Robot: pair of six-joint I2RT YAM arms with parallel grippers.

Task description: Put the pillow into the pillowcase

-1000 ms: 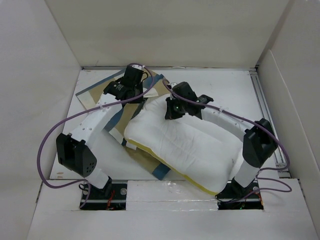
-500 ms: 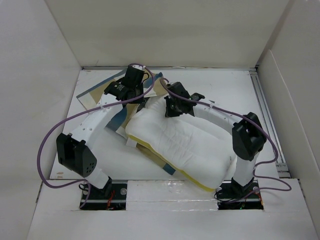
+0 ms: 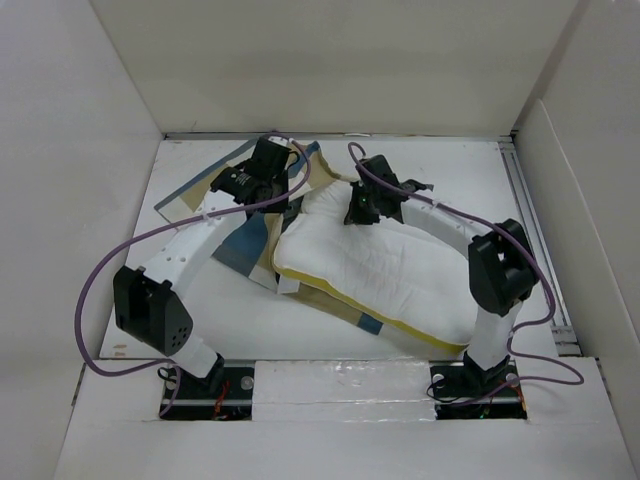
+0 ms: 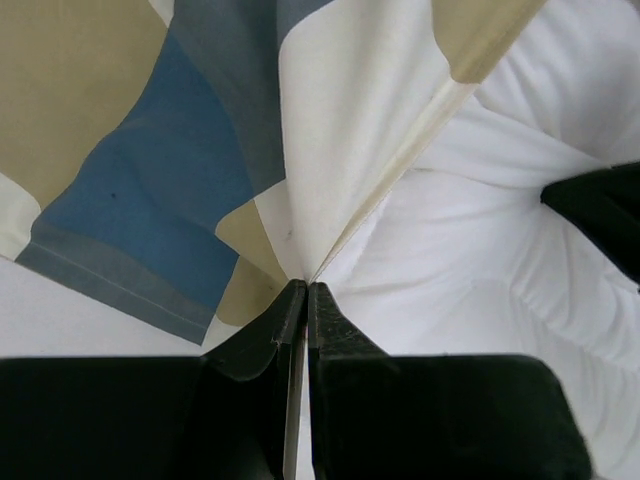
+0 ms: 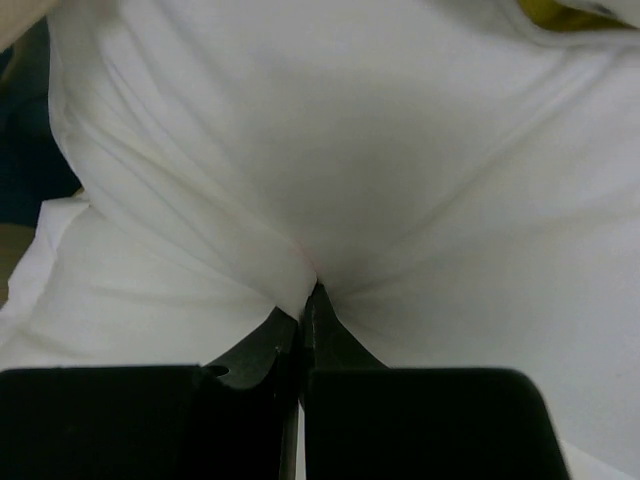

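While my left gripper (image 4: 305, 287) pinches the pillowcase (image 4: 130, 200) hem tight, my right gripper (image 5: 308, 295) nips a fold of the pillow (image 3: 390, 265) near its far edge. Pillow lies diagonally mid-table over the case; checked cloth shows along its near edge. Bare table (image 3: 470, 180) lies right and near-left.

Pillow (image 3: 390, 268) now farther back and rightward

i can't read any text, label, brand or number in any of my views. pillowcase (image 4: 130, 200) shows only plain colour checks, pillow (image 5: 400, 150) only plain white cloth with a yellow edge band. no print on either that i can make out.
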